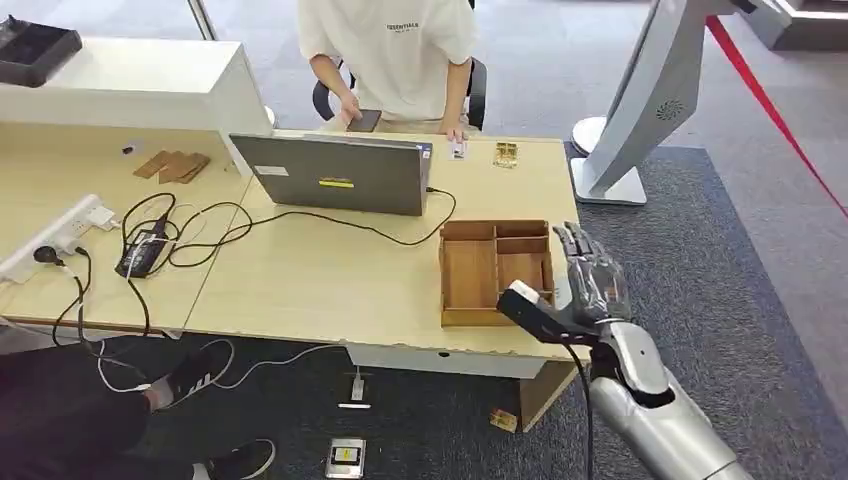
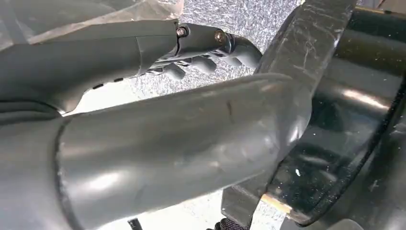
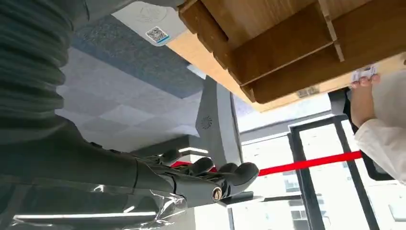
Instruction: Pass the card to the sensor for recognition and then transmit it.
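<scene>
Card: a small white card (image 1: 458, 150) lies flat on the far edge of the worktop (image 1: 330, 280), just right of the laptop's far corner, with a person's hand (image 1: 455, 132) resting at it. Its long axis appears to run away from the robot toward the person (too small to be sure which end leads). In the right wrist view the same card (image 3: 364, 73) shows under the person's fingertips.

Right hand: the right hand (image 1: 592, 275) is raised at the near right corner of the worktop, just beside the right wall of the wooden tray (image 1: 470, 275). Its fingers (image 3: 230, 173) are extended and slightly apart, holding nothing; palm faces toward the tray.

Left hand: the left hand (image 2: 210, 55) shows in the left wrist view with its fingers extended, open, nothing between them (grey speckled floor behind).

Wooden tray: compartmented, near the right end of the worktop, well apart from the card.

Laptop: grey laptop (image 1: 340, 175) stands open with its lid back toward the robot, a black cable running from its right side.

Other items: a small gold-coloured object (image 1: 506, 153) lies just right of the card; a power strip (image 1: 50, 235) and tangled black cables sit at the left.

Person: white T-shirt, seated at the far side of the worktop.
</scene>
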Motion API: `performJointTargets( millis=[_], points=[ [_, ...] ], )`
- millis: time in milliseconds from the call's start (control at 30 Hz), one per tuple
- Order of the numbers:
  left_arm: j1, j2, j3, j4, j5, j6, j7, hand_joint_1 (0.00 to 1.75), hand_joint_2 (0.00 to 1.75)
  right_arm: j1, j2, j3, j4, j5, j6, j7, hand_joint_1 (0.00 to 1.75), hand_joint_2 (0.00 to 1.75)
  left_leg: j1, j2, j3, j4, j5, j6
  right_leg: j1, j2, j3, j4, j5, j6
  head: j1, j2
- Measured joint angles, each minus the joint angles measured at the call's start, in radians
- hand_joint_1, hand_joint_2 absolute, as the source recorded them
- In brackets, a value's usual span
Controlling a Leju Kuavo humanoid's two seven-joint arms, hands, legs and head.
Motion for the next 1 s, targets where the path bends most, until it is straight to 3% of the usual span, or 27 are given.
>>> performJointTargets(
  millis=[500,767,967,1000],
  points=[
    [-0.001,0.0,0.0,0.0,-0.002,0.0,0.002,0.0,0.0,0.025,0.009,0.0,0.015,-0.013,0.063,0.0,0.0,1.75,0.0,0.0,0.0,0.0,0.0,0.0,0.0,0.0,0.0,0.0,0.0,0.0,0.0,0.0],
    [-0.001,0.0,0.0,0.0,0.003,0.0,0.001,0.0,0.0,0.015,-0.003,-0.011,0.034,-0.015,0.092,0.063,0.0,1.75,0.0,0.0,0.0,0.0,0.0,0.0,0.0,0.0,0.0,0.0,0.0,0.0,0.0,0.0],
    [-0.001,0.0,0.0,0.0,0.005,0.0,0.001,0.0,0.0,0.016,-0.008,-0.014,0.034,-0.021,0.103,0.074,0.0,1.75,0.0,0.0,0.0,0.0,0.0,0.0,0.0,0.0,0.0,0.0,0.0,0.0,0.0,0.0],
    [-0.001,0.0,0.0,0.0,0.006,0.0,0.001,0.0,0.0,0.016,-0.021,-0.02,0.033,-0.033,0.13,0.082,0.0,1.75,0.0,0.0,0.0,0.0,0.0,0.0,0.0,0.0,0.0,0.0,0.0,0.0,0.0,0.0]
  ],
)
